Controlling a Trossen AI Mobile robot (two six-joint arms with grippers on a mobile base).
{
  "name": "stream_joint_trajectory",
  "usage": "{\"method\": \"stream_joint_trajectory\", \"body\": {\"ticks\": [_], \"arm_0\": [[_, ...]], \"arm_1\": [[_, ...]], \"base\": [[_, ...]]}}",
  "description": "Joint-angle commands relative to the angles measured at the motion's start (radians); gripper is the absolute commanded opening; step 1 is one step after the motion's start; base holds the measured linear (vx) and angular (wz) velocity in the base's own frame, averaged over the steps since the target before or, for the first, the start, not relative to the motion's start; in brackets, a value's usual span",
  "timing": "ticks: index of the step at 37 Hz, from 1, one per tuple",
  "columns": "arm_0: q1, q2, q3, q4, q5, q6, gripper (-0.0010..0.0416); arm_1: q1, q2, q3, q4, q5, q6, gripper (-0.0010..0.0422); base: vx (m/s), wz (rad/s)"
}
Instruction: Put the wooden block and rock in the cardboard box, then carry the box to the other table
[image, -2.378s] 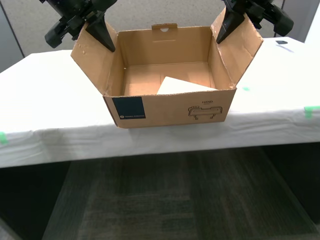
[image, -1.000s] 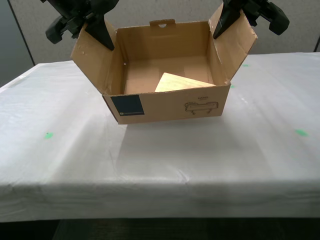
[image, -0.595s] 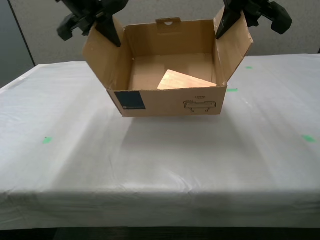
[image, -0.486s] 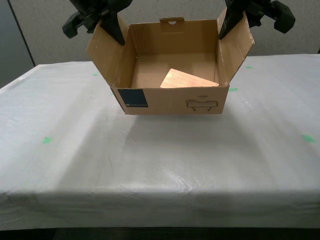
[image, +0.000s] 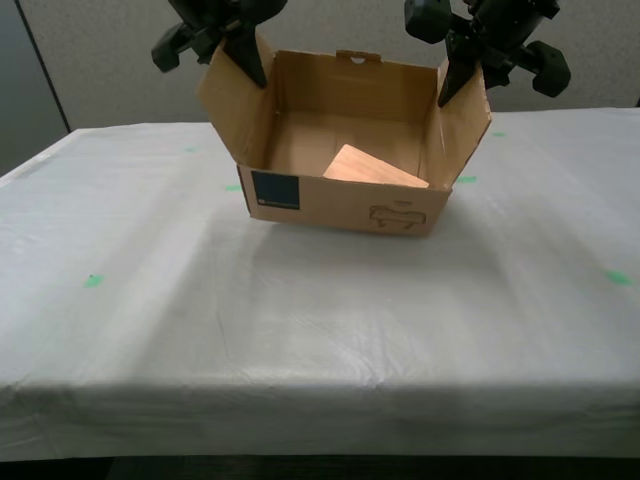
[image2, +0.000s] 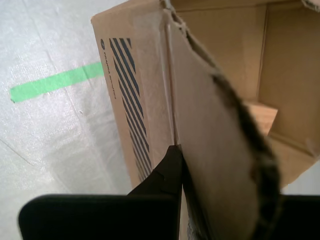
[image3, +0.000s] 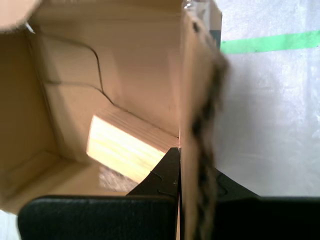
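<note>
- Cardboard box (image: 345, 205) is over the middle of the table (image: 300, 330), well back from the near edge, open side up, both side flaps standing.
- Box looks skewed: in the exterior view its front face runs lower toward that view's right.
- Front face carries a dark label square (image: 275, 190) toward the exterior view's left and a printed drawing (image: 395, 216) toward its right.
- Shadow lies on the cloth in front of the box; we can't tell whether its base touches the table.
- Wooden block (image: 375, 168) is inside the box, tilted, one end propped up, close to the wall on the exterior view's right.
- Our first pincer (image: 447, 85) is clamped on the flap (image: 468, 112) on the exterior view's right. Its own camera shows the black fingers (image3: 167, 167) pinched either side of the cardboard edge, with the block (image3: 125, 147) just inside.
- Our second pincer (image: 250, 62) is clamped on the opposite flap (image: 228, 95). Its camera shows a finger (image2: 167, 172) tight against the flap, with a striped print (image2: 130, 100) on the box's outer wall.
- Table has a wrinkled white cloth with small green tape marks (image: 93, 281).
- One tape strip (image2: 55, 80) lies on the cloth just beside the box on the second pincer's side, another (image3: 270, 42) on the first pincer's side.
</note>
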Motion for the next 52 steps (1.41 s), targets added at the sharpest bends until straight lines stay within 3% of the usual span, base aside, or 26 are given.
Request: {"method": "stream_joint_trajectory", "body": {"ticks": [1,8,21,35,41,46,52], "arm_0": [[-0.014,0.031,0.058,-0.008,-0.031,-0.001,-0.0001],[-0.016,0.085,0.175,-0.053,-0.032,-0.007,-0.0001],[-0.016,0.245,0.402,-0.227,-0.031,-0.043,-0.0001],[-0.016,0.275,0.451,-0.240,-0.027,-0.063,0.0000],[-0.016,0.274,0.455,-0.240,-0.009,-0.108,0.0000],[-0.016,0.274,0.457,-0.240,-0.006,-0.109,0.0008],[-0.016,0.274,0.455,-0.243,-0.006,-0.109,0.0047]], "arm_1": [[-0.003,0.021,0.002,0.003,0.021,0.029,-0.0001],[0.005,0.053,0.031,0.052,-0.027,0.025,-0.0001],[0.010,0.196,0.271,-0.104,-0.027,0.030,0.0000],[0.011,0.210,0.329,-0.114,-0.029,0.011,0.0000],[0.011,0.210,0.322,-0.119,-0.063,0.008,0.0003],[0.011,0.210,0.322,-0.121,-0.066,0.007,0.0030],[0.011,0.210,0.322,-0.121,-0.066,0.003,0.0071]], "base": [[0.000,0.000],[0.000,0.000],[0.000,0.000],[0.000,-0.044],[0.000,-0.037],[0.000,0.000],[0.000,-0.056]]}}
